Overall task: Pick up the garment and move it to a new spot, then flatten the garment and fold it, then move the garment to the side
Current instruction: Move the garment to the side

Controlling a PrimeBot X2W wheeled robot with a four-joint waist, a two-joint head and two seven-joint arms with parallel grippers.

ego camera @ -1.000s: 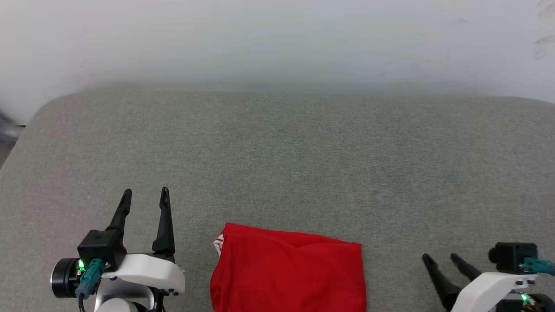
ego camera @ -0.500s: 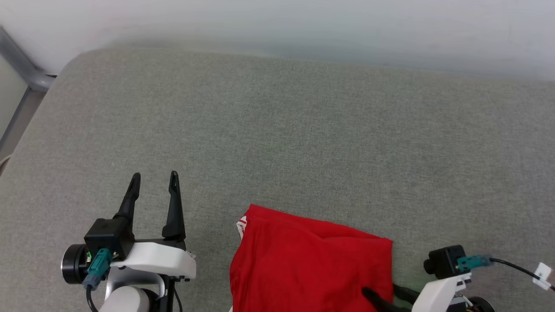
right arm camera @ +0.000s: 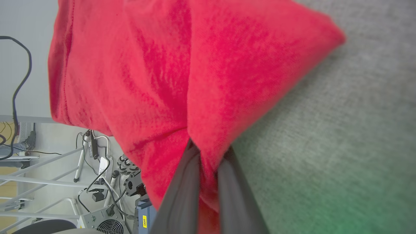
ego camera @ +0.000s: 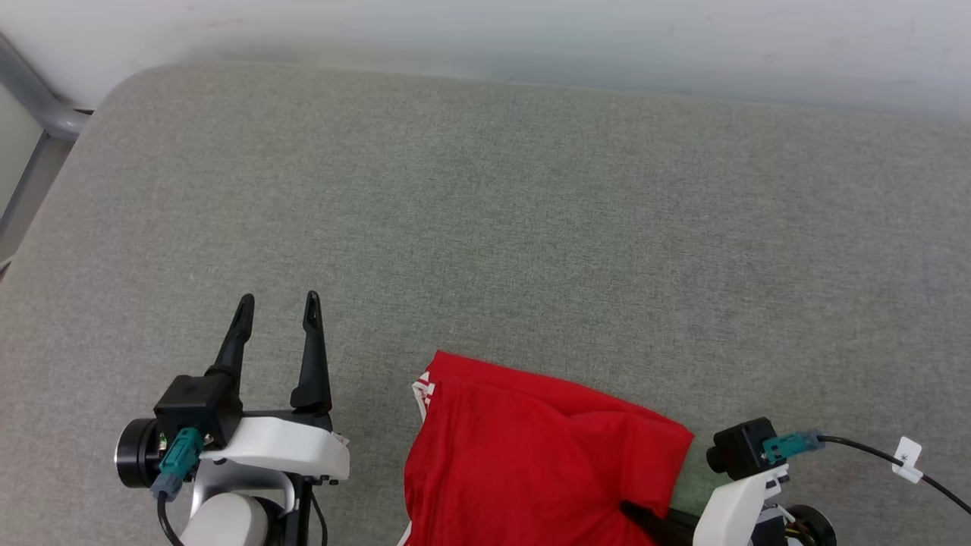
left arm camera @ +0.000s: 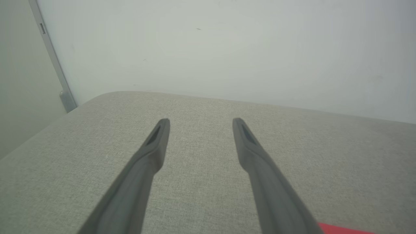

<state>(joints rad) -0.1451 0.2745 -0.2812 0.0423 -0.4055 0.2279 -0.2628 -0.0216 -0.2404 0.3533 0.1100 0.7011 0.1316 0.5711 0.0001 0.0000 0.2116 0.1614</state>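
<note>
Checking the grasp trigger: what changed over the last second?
The right gripper came in from the right and shut on the right edge of the garment, puckering the cloth there. The head camera also shifted. The left gripper stayed open over the grey pad, left of the garment.

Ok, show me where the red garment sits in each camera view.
Head view: the garment lies at bottom centre.
Left wrist view: a red sliver of it shows at the bottom edge, right of centre.
Right wrist view: it spreads over the top and left, pinched by the right gripper.
Shared landmark: the grey cushion under it.
</note>
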